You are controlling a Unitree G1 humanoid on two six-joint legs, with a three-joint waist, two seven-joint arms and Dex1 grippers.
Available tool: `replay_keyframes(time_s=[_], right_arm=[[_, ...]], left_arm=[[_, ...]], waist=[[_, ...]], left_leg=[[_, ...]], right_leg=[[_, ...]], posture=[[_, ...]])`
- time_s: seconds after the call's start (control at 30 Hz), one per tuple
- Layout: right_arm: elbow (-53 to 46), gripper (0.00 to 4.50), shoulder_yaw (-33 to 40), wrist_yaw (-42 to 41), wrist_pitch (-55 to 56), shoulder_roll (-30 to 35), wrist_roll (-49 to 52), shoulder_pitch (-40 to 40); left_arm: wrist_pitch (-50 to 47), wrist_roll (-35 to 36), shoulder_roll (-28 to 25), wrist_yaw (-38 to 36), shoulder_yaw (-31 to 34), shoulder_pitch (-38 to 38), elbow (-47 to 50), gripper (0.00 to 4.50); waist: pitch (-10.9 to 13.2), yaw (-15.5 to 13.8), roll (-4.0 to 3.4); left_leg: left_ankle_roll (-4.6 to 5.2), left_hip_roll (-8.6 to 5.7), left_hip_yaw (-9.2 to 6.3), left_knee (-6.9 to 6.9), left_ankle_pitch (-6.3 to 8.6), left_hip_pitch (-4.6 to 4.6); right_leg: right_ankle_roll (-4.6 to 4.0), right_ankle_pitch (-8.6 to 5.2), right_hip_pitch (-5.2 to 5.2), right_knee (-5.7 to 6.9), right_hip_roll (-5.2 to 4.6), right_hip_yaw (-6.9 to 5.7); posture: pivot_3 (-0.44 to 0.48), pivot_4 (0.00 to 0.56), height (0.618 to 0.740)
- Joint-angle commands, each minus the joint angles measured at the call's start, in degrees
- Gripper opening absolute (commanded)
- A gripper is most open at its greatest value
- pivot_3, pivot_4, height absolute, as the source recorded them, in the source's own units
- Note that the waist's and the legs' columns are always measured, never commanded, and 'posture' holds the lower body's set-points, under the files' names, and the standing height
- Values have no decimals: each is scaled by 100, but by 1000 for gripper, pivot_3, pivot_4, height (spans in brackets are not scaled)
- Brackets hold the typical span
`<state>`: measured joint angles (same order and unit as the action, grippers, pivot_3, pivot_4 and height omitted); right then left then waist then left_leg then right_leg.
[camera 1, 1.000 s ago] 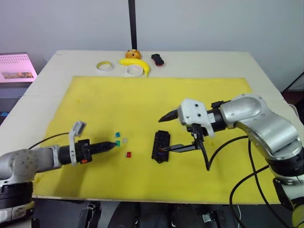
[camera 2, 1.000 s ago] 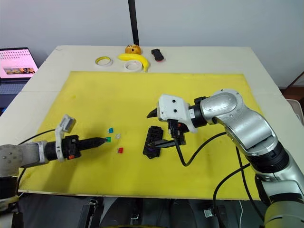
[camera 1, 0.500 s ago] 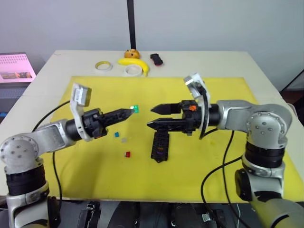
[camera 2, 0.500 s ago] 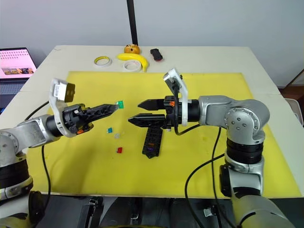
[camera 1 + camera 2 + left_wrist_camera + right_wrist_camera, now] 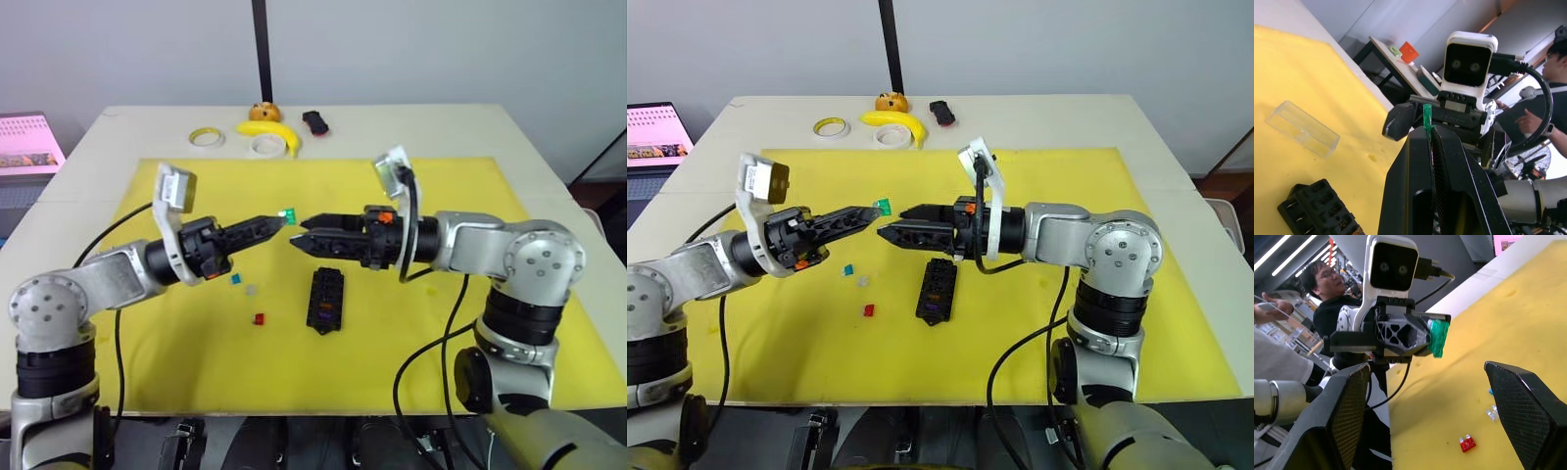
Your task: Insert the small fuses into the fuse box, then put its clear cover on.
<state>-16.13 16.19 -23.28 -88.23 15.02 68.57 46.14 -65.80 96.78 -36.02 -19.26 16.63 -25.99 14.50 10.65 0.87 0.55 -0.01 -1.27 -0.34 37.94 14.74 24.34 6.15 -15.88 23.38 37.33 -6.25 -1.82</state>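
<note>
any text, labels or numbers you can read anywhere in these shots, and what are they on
None can be read.
Laptop screen beside the table: pink page with lines of print, too small to read.
Green fuse in the left gripper: no rating visible.
Fuse box: no markings legible.

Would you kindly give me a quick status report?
Left tool shut on green fuse, raised. Right tool open, facing it. Fuse box on mat below, nothing in the way.
</note>
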Motion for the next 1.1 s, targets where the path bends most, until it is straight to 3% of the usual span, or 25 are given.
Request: replay_keyframes(time_s=[0.03,0.1,0.33,0.43,0.47,1.1], right_arm=[[-135,3221,-9,84,102,71,334,54],[-107,2278,-43,153,128,97,401,59],[-65,2278,-167,242,306,241,654,72],[-61,1536,-244,245,391,328,730,76],[-73,1075,-280,238,418,363,743,78],[29,1075,-689,346,867,679,1082,129]], left_arm=[[133,7,-120,-170,-11,36,127,0],[156,-12,-150,-226,-15,66,142,0],[256,-94,-214,-350,-73,156,207,0],[291,-114,-227,-369,-99,164,216,0],[299,-117,-233,-375,-106,166,217,0],[395,-158,-252,-390,-239,195,291,0]], waist=[[0,1,0],[0,1,0],[0,2,0],[0,0,0],[0,-1,0],[0,-3,0]], left_leg=[[0,1,0,0,0,0],[0,4,0,0,0,0],[-1,10,0,1,0,-1],[0,10,0,1,0,0],[0,10,0,1,0,0],[0,13,0,1,0,0]], right_leg=[[0,0,0,0,2,1],[1,1,0,0,7,2],[2,1,0,0,14,5],[2,1,0,0,15,5],[2,1,0,0,15,6],[2,1,0,-1,17,7]], posture=[[0,150,740],[0,150,740],[0,150,740],[0,150,740],[0,150,740],[0,150,740]])
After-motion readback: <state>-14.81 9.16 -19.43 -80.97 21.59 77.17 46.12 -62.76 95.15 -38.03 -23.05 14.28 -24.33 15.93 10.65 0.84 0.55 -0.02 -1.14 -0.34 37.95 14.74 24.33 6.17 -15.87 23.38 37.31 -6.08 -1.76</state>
